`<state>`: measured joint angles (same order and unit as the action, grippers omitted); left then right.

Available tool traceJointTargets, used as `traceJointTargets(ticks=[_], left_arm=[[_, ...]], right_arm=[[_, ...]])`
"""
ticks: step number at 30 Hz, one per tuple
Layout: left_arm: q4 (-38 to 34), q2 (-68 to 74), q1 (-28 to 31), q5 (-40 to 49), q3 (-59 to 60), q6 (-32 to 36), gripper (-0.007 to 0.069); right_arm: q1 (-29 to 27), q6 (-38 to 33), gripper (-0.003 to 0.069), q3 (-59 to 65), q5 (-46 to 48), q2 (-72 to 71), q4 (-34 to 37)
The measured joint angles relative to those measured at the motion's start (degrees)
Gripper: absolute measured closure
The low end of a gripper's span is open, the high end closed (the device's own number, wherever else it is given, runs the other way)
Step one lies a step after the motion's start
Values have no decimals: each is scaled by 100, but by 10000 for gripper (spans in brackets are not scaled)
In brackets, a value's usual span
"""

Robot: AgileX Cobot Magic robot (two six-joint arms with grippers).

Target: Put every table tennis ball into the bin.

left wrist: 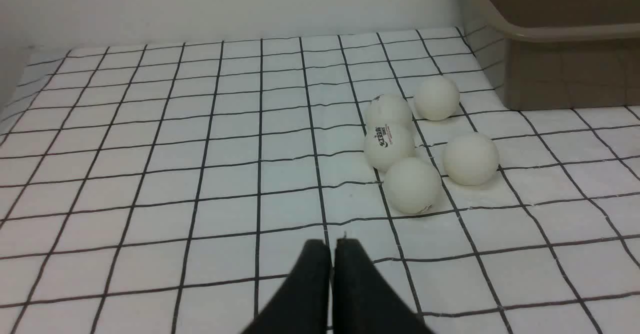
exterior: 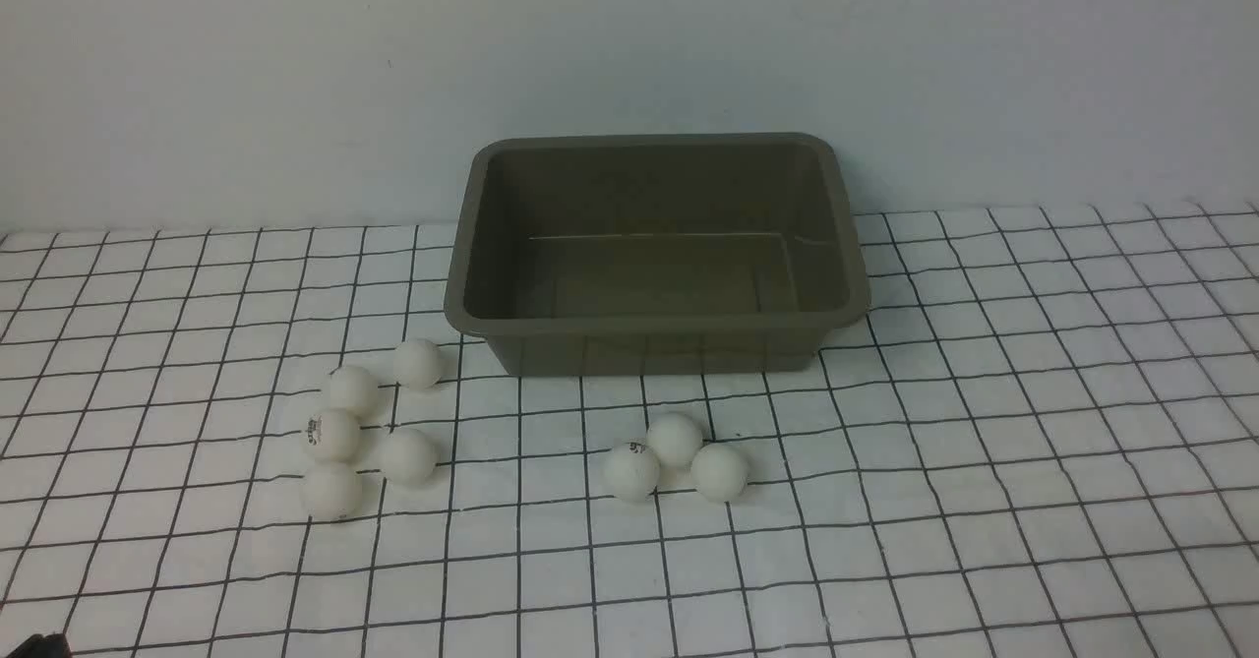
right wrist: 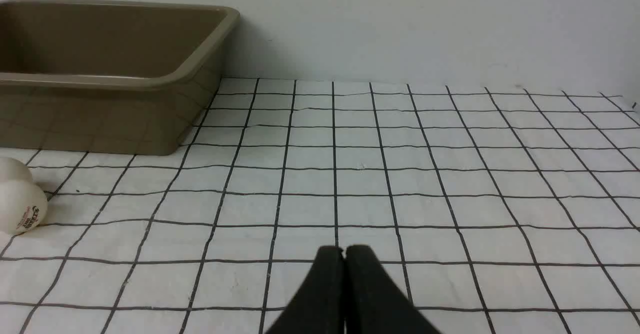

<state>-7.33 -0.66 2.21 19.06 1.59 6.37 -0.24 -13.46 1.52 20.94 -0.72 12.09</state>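
Black left gripper (left wrist: 332,248) pressed closed, empty. Nearest table tennis ball (left wrist: 411,185) just ahead, front of five-ball cluster (exterior: 332,435) left of bin (exterior: 649,325). Right gripper (right wrist: 345,252) also closed, empty. Three-ball group (exterior: 675,439) before bin's front wall, barely in its view. Bin empty. Left arm judged nearer.

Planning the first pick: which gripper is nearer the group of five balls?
Left. The left gripper sits just short of the five balls, facing them; the right gripper faces checked cloth, those balls outside its view.
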Motion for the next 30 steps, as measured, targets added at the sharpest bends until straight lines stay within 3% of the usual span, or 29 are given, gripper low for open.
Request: traceJointTargets(ticks=[30], left_arm=[[0,0,0,0,0,0,629]], right_arm=[[0,0,676,0,0,0,-61]])
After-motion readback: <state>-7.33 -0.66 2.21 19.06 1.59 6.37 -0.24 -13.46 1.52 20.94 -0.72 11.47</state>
